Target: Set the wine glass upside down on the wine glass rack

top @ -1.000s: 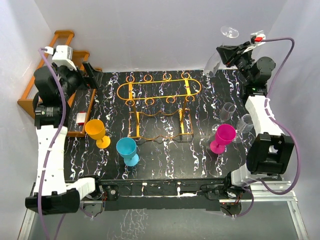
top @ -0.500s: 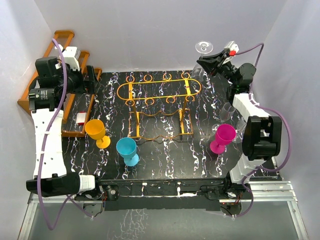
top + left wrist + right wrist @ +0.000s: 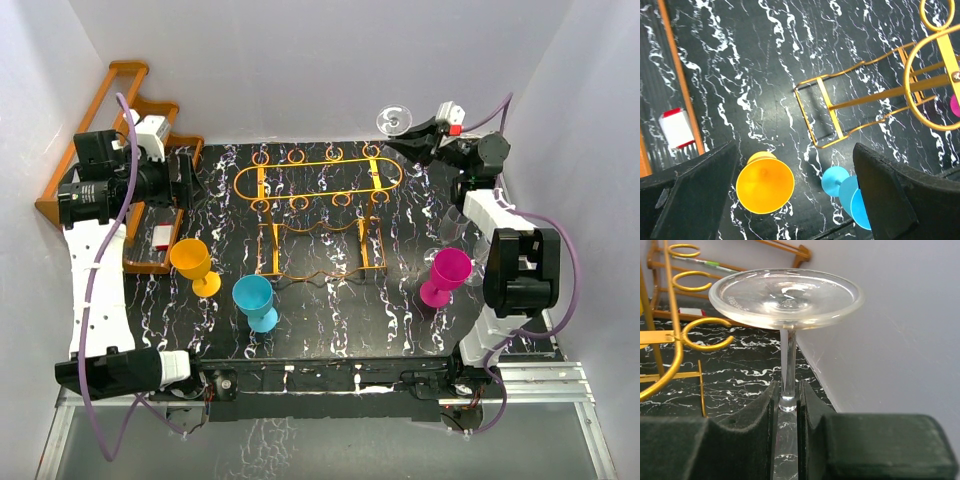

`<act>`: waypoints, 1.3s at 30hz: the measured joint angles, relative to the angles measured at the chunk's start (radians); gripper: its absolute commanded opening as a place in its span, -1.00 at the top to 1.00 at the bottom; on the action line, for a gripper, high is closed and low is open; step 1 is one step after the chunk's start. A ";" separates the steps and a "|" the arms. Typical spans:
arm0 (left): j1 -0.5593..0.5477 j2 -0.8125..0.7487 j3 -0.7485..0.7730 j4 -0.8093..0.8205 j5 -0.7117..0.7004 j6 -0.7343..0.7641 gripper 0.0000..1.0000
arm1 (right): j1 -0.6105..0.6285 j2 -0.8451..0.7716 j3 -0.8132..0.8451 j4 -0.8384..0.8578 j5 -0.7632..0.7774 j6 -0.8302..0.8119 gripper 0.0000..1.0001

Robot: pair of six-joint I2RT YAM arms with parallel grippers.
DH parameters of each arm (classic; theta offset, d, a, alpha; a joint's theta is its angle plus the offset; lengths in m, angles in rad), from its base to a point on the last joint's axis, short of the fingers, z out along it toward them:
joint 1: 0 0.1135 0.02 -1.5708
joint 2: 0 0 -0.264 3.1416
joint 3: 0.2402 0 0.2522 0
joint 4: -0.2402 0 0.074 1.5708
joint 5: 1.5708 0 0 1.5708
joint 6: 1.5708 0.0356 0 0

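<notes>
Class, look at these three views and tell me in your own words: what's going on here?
The right gripper is shut on the stem of a clear wine glass, holding it foot-up beside the far right end of the orange wire rack. The glass is not yet on the rack. The left gripper hangs open and empty over the left of the table, near a yellow cup.

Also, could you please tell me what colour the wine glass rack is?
The wine glass rack is orange, clearest in the top external view.
</notes>
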 measured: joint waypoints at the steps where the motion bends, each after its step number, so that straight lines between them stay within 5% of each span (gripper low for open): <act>1: 0.000 0.006 0.000 -0.008 0.013 0.005 -0.94 | 0.001 0.004 0.000 0.010 -0.013 -0.002 0.84; 17: 0.000 0.027 -0.002 -0.043 0.079 0.035 -0.94 | 0.028 0.129 0.009 0.081 -0.154 -0.015 0.83; 39: 0.006 0.028 -0.030 -0.056 0.089 0.046 -0.94 | 0.028 0.190 0.156 0.120 -0.129 0.032 0.84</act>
